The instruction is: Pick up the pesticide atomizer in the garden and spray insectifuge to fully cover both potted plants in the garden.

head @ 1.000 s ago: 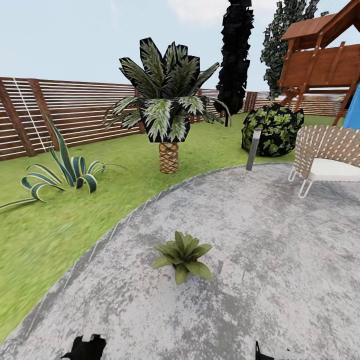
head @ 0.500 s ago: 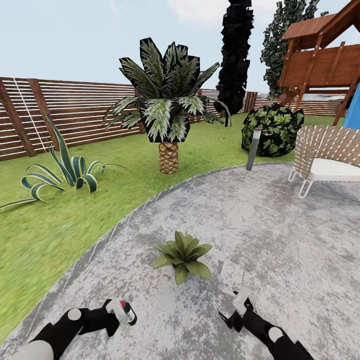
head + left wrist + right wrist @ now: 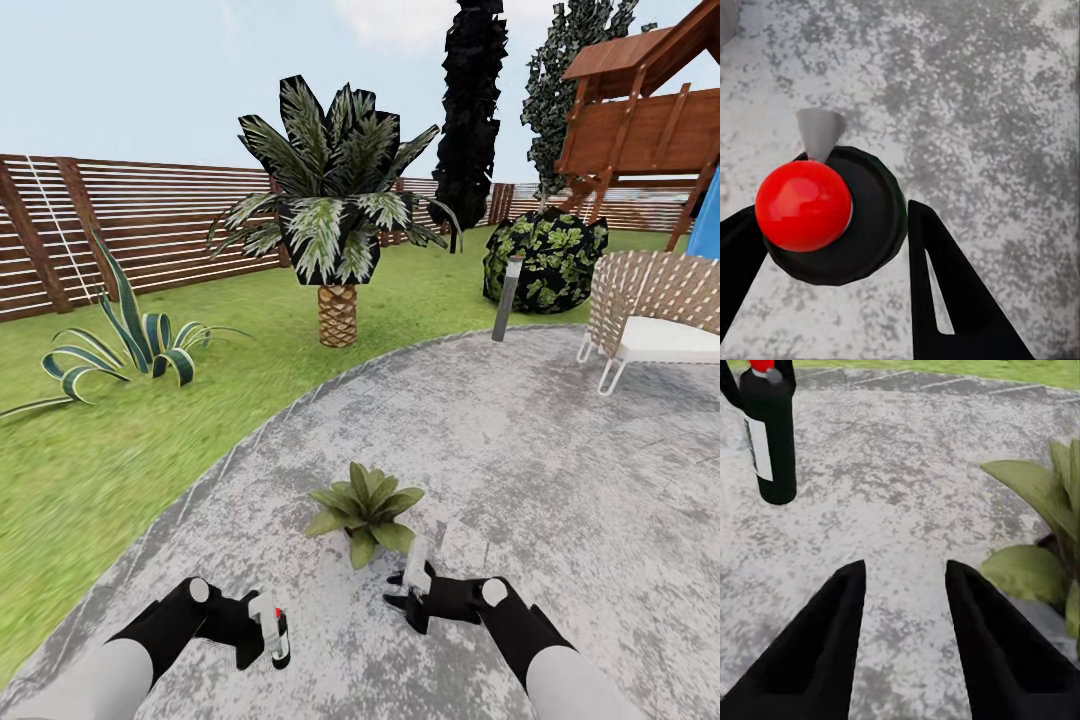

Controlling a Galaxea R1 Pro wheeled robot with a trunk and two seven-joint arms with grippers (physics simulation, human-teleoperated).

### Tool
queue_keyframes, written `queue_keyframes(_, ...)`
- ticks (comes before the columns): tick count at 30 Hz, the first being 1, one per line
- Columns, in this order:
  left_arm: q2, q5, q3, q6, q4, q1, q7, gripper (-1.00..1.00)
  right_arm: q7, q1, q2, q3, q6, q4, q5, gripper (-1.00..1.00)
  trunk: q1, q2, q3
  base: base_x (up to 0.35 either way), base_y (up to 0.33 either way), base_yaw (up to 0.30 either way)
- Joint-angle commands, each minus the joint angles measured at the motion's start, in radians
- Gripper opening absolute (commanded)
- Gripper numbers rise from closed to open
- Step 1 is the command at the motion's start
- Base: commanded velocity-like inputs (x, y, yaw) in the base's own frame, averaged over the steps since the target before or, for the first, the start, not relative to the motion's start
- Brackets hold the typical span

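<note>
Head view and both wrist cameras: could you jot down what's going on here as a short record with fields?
Place: round grey mottled paving beside a green lawn, brown wooden slat fence behind
Left gripper: shut on the dark spray bottle with a red button top
Right gripper: open, nothing between its fingers
Plant: small potted rosette of pointed green leaves, on the paving ahead of both grippers, closer to the right one
Nearby: white woven chair, palm
</note>
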Motion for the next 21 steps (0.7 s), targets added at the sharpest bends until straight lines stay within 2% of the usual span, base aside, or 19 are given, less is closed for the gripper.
queue_keyframes(1,-0.001,-0.007,-0.005,-0.01,-0.006,0.0,0.0,-1.0,0.008,-0.003,0.003,-0.003,-0.003,-0.001,0.008,-1.0,0.0,0.0,-0.001,0.0,0.0,0.0)
queue_keyframes(3,-0.005,-0.005,-0.005,-0.009,-0.011,0.0,-0.001,-1.0,0.044,-0.006,0.004,0.001,-0.003,-0.001,0.009,-1.0,0.0,0.0,-0.001,0.0,0.0,0.0)
queue_keyframes(4,-0.024,-0.007,-0.005,-0.01,-0.012,0.0,-0.03,-1.0,0.083,-0.007,0.009,0.002,-0.004,-0.003,0.009,-1.0,0.0,0.0,-0.001,0.0,0.0,0.0)
queue_keyframes(8,-0.049,-0.009,-0.005,-0.009,-0.013,0.0,-0.05,-1.0,0.09,-0.007,0.04,0.002,-0.004,-0.002,0.009,-1.0,0.0,0.0,-0.001,0.0,0.0,0.0)
queue_keyframes(12,-0.063,-0.011,-0.006,-0.011,-0.014,0.0,-0.052,-1.0,0.092,-0.007,0.053,0.002,-0.004,-0.001,0.009,-1.0,0.0,0.0,-0.001,0.0,0.0,0.0)
queue_keyframes(14,-0.078,-0.023,-0.007,-0.012,-0.014,0.0,-0.052,-1.0,0.092,-0.007,0.061,0.003,-0.004,-0.001,0.009,-1.0,0.0,0.0,-0.001,0.0,0.0,0.0)
queue_keyframes(17,-0.096,-0.061,-0.006,-0.012,-0.038,0.0,-0.054,-1.0,0.092,-0.007,0.068,0.004,-0.004,-0.001,0.009,-1.0,0.0,0.0,-0.001,0.0,0.0,0.0)
queue_keyframes(21,-0.103,-0.071,-0.006,-0.012,-0.066,0.0,-0.055,-1.0,0.115,-0.007,0.069,0.004,-0.004,-0.001,0.009,-1.0,0.0,0.0,-0.001,0.0,0.0,0.0)
